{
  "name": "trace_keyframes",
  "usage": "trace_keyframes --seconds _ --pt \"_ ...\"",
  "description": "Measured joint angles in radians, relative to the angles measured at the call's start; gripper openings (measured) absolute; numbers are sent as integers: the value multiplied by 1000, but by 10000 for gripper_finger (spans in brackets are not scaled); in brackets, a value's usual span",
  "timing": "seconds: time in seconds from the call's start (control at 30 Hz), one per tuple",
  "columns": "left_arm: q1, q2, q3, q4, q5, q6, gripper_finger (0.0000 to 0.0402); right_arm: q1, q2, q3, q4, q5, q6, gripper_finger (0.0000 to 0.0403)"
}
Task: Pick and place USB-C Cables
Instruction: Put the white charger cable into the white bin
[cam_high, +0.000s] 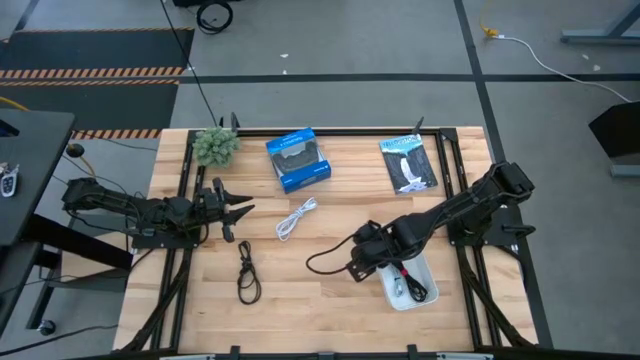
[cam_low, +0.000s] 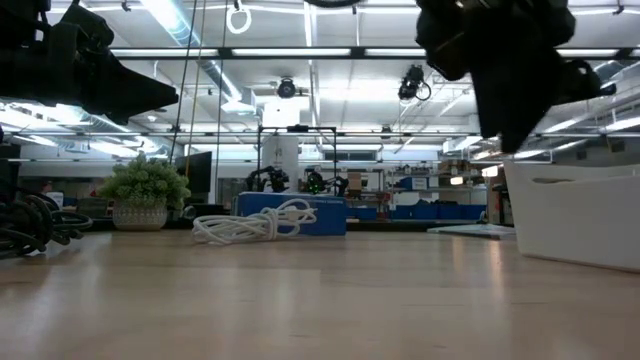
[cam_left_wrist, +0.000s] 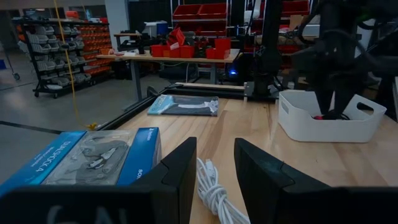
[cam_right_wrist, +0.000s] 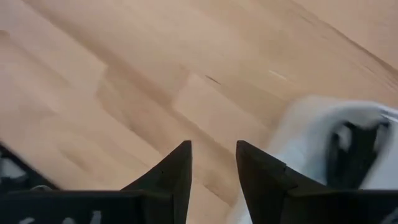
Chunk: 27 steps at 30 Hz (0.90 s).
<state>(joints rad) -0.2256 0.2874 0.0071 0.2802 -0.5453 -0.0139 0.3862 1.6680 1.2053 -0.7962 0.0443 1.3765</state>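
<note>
On the table (cam_high: 320, 310), a coiled cable (cam_high: 296, 217) lies mid-table just before the box (cam_high: 298, 159), a looped cable (cam_high: 246, 273) nearer the front left, the bin (cam_high: 410, 281) front right holding cables, the plant (cam_high: 215, 146) back left, the packet (cam_high: 409, 164) back right

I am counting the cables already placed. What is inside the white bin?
Inside the white bin lie a black cable with red tie and a silvery-grey cable. The right end effector covers the bin's upper left part.
</note>
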Motion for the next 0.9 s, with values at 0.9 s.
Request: trace_keyframes --seconds 0.9 --pt "0 0 0 0 0 0 117 -117 0 0 880 68 -515 130"
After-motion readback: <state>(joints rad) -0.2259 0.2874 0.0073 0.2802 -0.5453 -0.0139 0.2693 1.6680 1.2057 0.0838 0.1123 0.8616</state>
